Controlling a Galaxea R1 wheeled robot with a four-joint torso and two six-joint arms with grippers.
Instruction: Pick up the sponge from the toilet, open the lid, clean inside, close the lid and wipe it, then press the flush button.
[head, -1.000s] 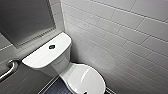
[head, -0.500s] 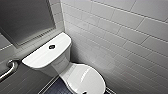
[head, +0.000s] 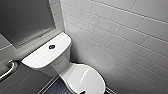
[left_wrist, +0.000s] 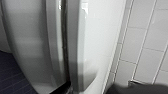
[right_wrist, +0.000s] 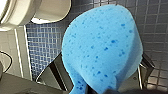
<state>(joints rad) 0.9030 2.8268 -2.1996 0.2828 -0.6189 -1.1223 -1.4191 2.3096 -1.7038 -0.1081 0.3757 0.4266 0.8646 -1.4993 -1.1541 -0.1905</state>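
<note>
Head view holds unchanged from a second ago: toilet (head: 45, 58), lid (head: 85, 80) down, flush button (head: 51, 46) untouched; jaws of the right gripper (right_wrist: 101, 75) clamp the sponge (right_wrist: 102, 45); pickup seems done, lid-opening not yet.

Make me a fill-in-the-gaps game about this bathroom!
1. The sponge is ____ in colour.
2. Open or shut? The lid of the toilet is ____.
3. Dark or light? The round flush button on the tank top is ____.
4. The wall tiles are ____ in colour.

Missing words: blue; shut; dark; white.
</note>
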